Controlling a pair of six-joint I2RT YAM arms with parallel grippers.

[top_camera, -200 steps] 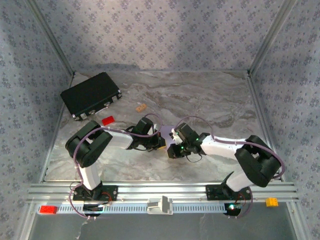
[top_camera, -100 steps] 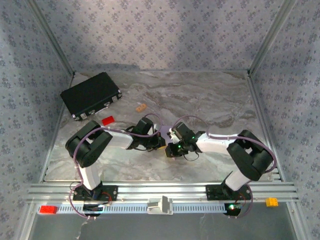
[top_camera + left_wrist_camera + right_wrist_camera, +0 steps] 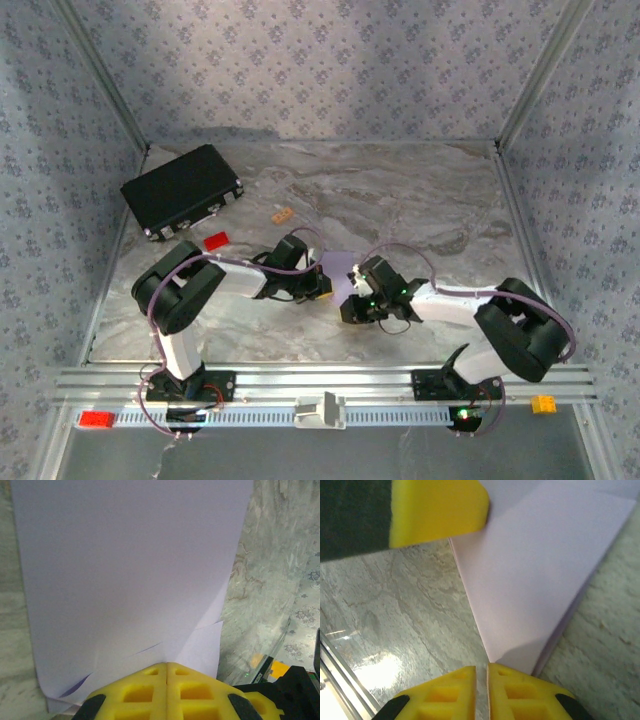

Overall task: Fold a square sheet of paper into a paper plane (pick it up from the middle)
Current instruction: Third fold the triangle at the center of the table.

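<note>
Where the paper lies: you find the pale lilac paper (image 3: pixel 345 272) on the marble-patterned table (image 3: pixel 430 200), near its middle, between the left gripper (image 3: pixel 320 288) and the right gripper (image 3: pixel 350 298).
Paper condition, left wrist view: the paper (image 3: pixel 130 570) reads as a long panel. Layered flaps overlap at its near end, and one slanted flap edge rises toward the right side.
Paper condition, right wrist view: the paper (image 3: pixel 540 575) narrows to a corner at the near end. A second layer shows along its right edge.
Left gripper: the left gripper (image 3: pixel 166 680) has its yellow fingers pressed together with no gap. The tips meet the near edge of the paper. You cannot tell whether a layer is pinched between them or only pressed down.
Right gripper: the right gripper (image 3: pixel 487 685) has its yellow fingers nearly together, with a thin slit between them. The paper's corner ends right at that slit. You cannot tell whether the corner is gripped.
Gripper spacing: one yellow finger (image 3: pixel 440 510) of the left gripper sits at the paper's far left edge in the right wrist view.
Surroundings: the black case (image 3: pixel 182 190) lies at the far left of the table, well apart from the paper. The red block (image 3: pixel 216 240) lies just beside the case's near edge. The tan block (image 3: pixel 282 214) lies to the right of the case.
</note>
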